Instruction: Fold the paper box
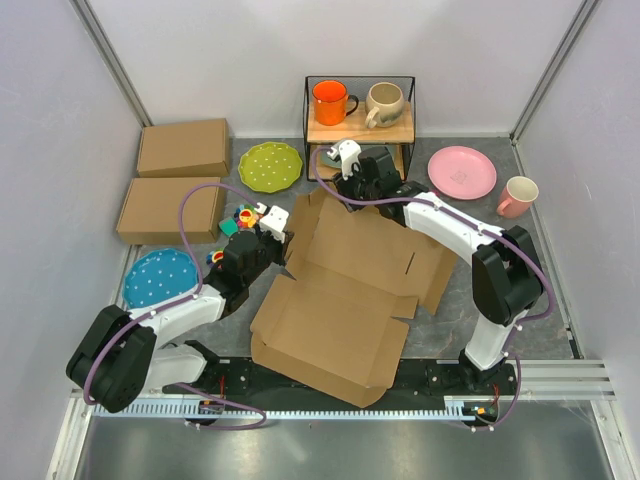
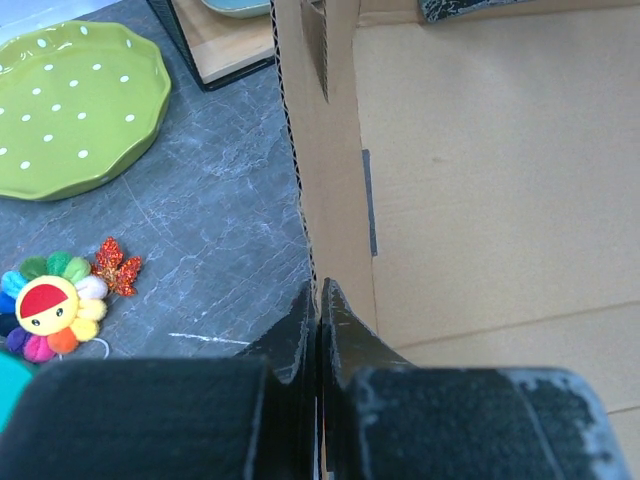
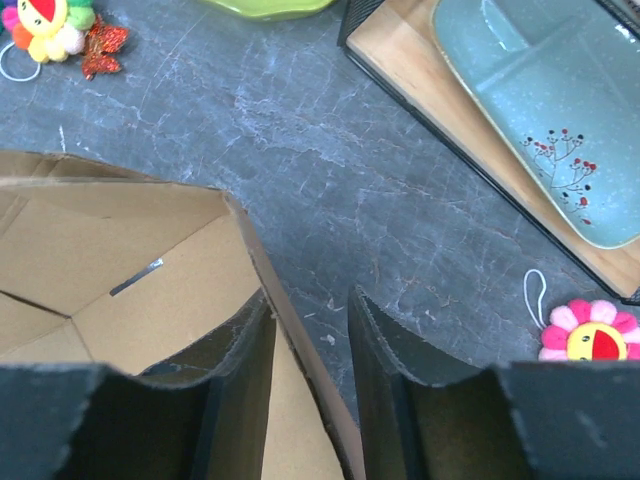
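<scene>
- The paper box lies partly folded in the middle of the dark grey bench, between the two arms. Its broad panels are flat and several flaps are raised.
- The left fingers are clenched on the corrugated edge of an upright side flap at the box's left side. The cardboard is pinched between the two tips with no gap.
- The right fingers stand apart astride a raised flap at the box's far left corner, just in front of the shelf. One finger is inside the box, close against the cardboard. The other is outside, with bare bench showing between it and the flap, so they are released and grasp nothing.
- Just left of the clamped flap, on the bench, lie a rainbow flower toy and a small red glittery ornament.
- A green dotted plate sits beyond them, near the box's far left corner.
- Two closed cardboard boxes rest side by side at the far left of the bench, well apart from the paper box.
- A blue dotted plate lies beside the left arm.
- The black wire shelf stands at the far edge. On its wooden top are an orange mug and a beige mug, and on its lower board is a teal tray.
- A pink flower toy lies on the bench by the shelf.
- A pink plate and a pink mug sit at the far right.
</scene>
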Tool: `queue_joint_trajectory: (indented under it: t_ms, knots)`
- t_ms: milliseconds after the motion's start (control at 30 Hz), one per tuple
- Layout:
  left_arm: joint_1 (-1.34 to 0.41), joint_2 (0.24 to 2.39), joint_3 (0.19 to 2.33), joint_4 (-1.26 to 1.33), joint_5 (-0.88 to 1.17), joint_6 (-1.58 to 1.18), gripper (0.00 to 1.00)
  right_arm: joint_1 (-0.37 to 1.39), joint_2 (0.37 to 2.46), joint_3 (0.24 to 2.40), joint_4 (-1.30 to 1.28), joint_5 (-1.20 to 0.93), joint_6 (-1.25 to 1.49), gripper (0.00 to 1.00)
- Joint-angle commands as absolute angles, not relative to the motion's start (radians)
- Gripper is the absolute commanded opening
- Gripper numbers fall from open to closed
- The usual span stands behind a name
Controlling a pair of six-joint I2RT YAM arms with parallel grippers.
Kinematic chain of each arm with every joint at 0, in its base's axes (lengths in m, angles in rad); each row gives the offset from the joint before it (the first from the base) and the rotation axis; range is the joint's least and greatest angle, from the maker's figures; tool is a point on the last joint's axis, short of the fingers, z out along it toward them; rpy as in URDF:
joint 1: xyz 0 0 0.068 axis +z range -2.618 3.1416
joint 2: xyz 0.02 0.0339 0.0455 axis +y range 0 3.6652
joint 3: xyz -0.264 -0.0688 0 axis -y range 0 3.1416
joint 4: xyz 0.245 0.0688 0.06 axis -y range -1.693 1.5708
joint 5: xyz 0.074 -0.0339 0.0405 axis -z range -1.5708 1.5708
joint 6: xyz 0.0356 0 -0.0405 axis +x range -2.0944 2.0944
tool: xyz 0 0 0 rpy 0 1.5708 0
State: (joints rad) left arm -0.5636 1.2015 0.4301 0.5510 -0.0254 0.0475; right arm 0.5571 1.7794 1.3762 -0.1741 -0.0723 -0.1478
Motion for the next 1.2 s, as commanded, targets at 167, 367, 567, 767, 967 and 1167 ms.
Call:
queue_joint_trajectory:
  t_ms: [167, 367, 567, 767, 967, 1167]
  knots:
    - [-0.578, 1.204, 0.471, 0.484, -0.162, 0.068, 0.07, 0.566, 1.675, 1.299, -0.111, 0.017, -0.176, 0.27]
    - [-0.583, 1.175, 0.551, 0.321, -0.221, -0.018, 0.57, 0.607, 1.572, 1.210, -0.069, 0.147, -0.235, 0.13]
    - [-0.583, 1.051, 0.555, 0.196, -0.253, -0.107, 0.64, 0.655, 1.467, 1.149, -0.060, 0.181, -0.319, 0.07]
    - [-0.581, 0.937, 0.525, 0.169, -0.353, -0.234, 0.63, 0.781, 1.401, 1.098, -0.087, 0.261, -0.503, 0.05]
    - [-0.581, 0.865, 0.488, 0.107, -0.361, -0.386, 0.62, 0.940, 1.407, 1.075, -0.112, 0.465, -0.655, 0.04]
    - [-0.581, 0.790, 0.433, 0.123, -0.322, -0.515, 0.62, 0.992, 1.436, 1.095, -0.141, 0.554, -0.664, 0.04]
